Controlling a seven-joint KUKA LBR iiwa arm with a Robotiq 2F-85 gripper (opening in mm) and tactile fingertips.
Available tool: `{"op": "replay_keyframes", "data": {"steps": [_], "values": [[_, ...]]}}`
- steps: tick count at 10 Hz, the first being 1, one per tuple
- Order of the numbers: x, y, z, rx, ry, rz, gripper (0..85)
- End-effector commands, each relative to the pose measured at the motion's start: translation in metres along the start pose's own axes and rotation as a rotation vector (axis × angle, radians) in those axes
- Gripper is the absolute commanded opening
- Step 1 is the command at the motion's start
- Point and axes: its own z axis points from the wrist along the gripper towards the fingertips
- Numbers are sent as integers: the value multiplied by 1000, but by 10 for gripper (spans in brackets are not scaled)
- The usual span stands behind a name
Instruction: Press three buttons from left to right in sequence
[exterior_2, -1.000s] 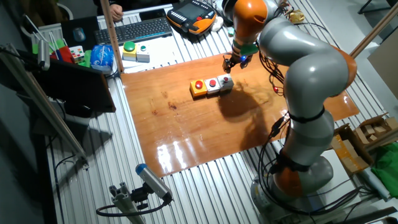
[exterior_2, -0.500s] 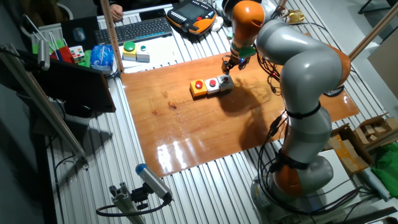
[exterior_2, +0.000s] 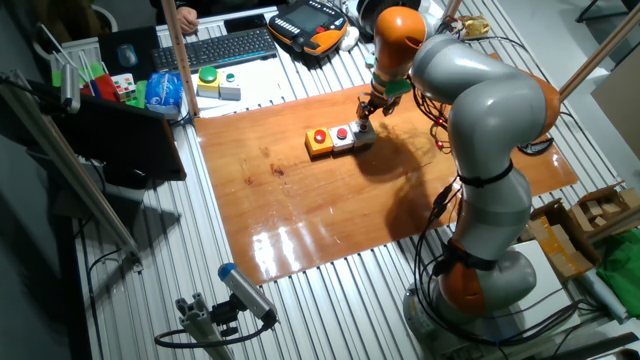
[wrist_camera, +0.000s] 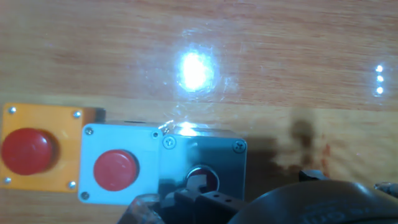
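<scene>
On the wooden board (exterior_2: 330, 210), three joined button boxes (wrist_camera: 124, 165) are seen: orange, white, grey. The gripper (exterior_2: 366, 111) is positioned over the rightmost; its opening cannot be judged. A centred, straight-down press is advised.

third button (wrist_camera: 202, 180): mostly covered by hand (wrist_camera: 205, 202) | hand: cut off by bottom edge, fingertip gap unseen

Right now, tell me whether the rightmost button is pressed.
Cannot tell. The gripper sits right over the rightmost button and covers most of it, so no view shows whether it is down.
</scene>
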Motion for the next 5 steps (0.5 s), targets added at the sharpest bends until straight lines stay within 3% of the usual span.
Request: {"op": "replay_keyframes", "data": {"steps": [1, 5], "values": [[1, -1, 5, -4, -7, -2, 737], [2, 0, 12, -10, -9, 0, 740]]}}
